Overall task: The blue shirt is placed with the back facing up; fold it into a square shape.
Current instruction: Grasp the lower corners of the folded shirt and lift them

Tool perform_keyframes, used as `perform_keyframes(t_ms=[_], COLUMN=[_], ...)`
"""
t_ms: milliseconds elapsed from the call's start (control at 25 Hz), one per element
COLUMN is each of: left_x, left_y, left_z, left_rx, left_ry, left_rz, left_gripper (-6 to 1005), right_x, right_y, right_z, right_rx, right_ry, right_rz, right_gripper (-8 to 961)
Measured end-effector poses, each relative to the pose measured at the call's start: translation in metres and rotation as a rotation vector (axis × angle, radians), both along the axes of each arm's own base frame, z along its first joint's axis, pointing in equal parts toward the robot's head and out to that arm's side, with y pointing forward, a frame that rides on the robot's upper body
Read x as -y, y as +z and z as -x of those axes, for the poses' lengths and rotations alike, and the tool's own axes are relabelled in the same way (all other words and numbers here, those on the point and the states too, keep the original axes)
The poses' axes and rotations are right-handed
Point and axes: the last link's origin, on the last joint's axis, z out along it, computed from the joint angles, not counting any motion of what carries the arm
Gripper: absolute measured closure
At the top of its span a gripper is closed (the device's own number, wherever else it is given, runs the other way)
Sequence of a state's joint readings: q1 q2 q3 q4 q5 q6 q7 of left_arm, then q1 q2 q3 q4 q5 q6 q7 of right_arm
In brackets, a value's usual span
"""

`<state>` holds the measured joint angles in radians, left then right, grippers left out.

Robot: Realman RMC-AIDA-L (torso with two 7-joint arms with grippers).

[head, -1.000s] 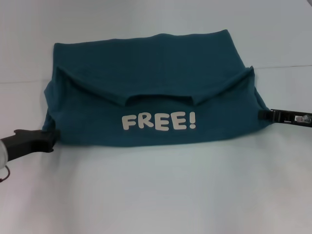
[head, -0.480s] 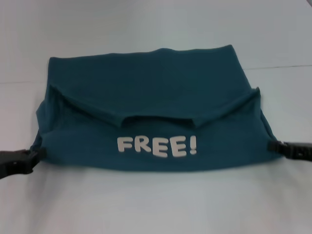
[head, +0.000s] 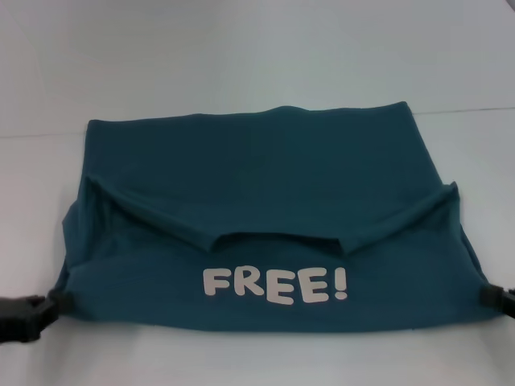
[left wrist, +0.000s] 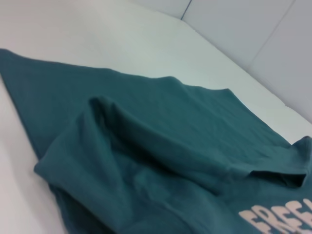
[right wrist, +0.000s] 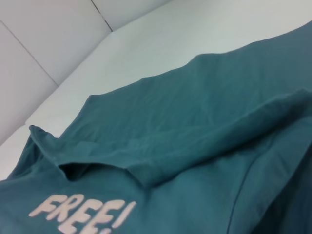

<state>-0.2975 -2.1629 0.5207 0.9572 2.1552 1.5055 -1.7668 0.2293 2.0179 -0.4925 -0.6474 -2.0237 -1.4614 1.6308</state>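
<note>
The blue shirt (head: 265, 185) lies spread on the white table, its near part folded over so that the white "FREE!" lettering (head: 275, 285) faces up. My left gripper (head: 50, 305) is at the folded layer's near left corner and grips the cloth there. My right gripper (head: 489, 296) holds the near right corner, at the picture's edge. The folded sleeves form a raised flap across the middle. In the left wrist view the blue shirt (left wrist: 161, 146) fills much of the frame, and so does the blue shirt (right wrist: 195, 136) in the right wrist view. Neither shows fingers.
The white table (head: 241, 56) stretches beyond the shirt, with a seam line (head: 467, 110) running behind it at the right. Pale wall panels (left wrist: 273, 34) rise past the table's far edge.
Both grippers have drawn back toward me and lower in the head view. The shirt has come with them, so the lettered fold now lies nearer.
</note>
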Motion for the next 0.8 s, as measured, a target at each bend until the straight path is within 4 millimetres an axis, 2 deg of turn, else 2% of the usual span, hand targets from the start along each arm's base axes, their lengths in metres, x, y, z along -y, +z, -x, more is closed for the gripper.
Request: perform_keyframes(t_ms=[40, 520, 800], left_x=[0.008, 0.045, 0.052], left_y=[-0.002, -0.007, -0.008], left_z=[0.003, 0.008, 0.011], left_rx=[0.001, 0.045, 0.038], left_ry=[0.006, 0.007, 0.016], left_rz=[0.036, 0.174, 0.200], left_gripper=[999, 999, 998], right_x=[0.004, 0.043, 0.054], right_y=[0.001, 0.012, 0.018], right_z=[-0.001, -0.011, -0.017], right_rx=[0.000, -0.012, -0.007], right_ry=[0.003, 0.045, 0.024], right_rz=[0.004, -0.010, -0.022], right_gripper=[913, 912, 912])
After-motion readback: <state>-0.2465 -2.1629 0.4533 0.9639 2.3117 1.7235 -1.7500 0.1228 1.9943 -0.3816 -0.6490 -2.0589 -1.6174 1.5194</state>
